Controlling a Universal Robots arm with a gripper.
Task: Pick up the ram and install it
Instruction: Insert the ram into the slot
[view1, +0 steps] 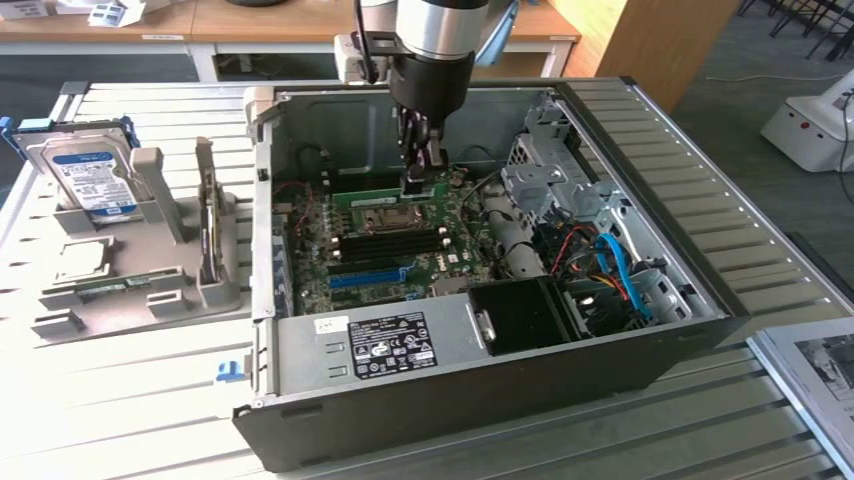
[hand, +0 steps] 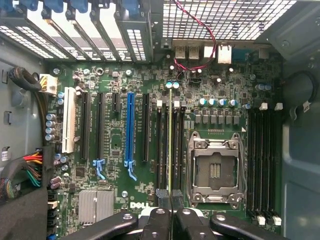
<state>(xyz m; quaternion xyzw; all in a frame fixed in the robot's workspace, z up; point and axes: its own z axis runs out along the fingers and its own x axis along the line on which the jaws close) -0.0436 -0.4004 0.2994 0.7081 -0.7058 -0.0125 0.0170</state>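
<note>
Exterior view, nearest first: black wall of the open PC case (view1: 441, 410) on the slatted metal worktop (view1: 107, 400). Its bottom edge is within the frame. Just inside it sit a grey metal box with a black label (view1: 387, 345) and a black fan shroud (view1: 527, 315). The blue cables (view1: 621, 275) beside the shroud are tangled and hard to trace.

Mid-case: the motherboard (view1: 387, 255), partly hidden by the arm. The pincer (view1: 416, 182) is down inside the case over the board. The ram (view1: 371, 194) shows as a green strip sticking out from the fingertips toward the exterior view's left. Dark fingers against a dark background, so the jaws can't be read here.

The wrist view settles it: the pincer (hand: 170, 210) is pinching the ram (hand: 170, 140). The ram is seen edge-on as a thin line, with its chips and label not visible. It runs along the black memory slots (hand: 161, 145), between the CPU socket (hand: 215, 167) and the long blue slot (hand: 131, 130). Can't tell if it is seated or just above a slot.

Exterior view's left: a grey fixture (view1: 134, 260) holds a hard drive (view1: 91, 175) upright, well apart from the case.

Farthest back: wooden desks (view1: 267, 25), cropped by the frame.
</note>
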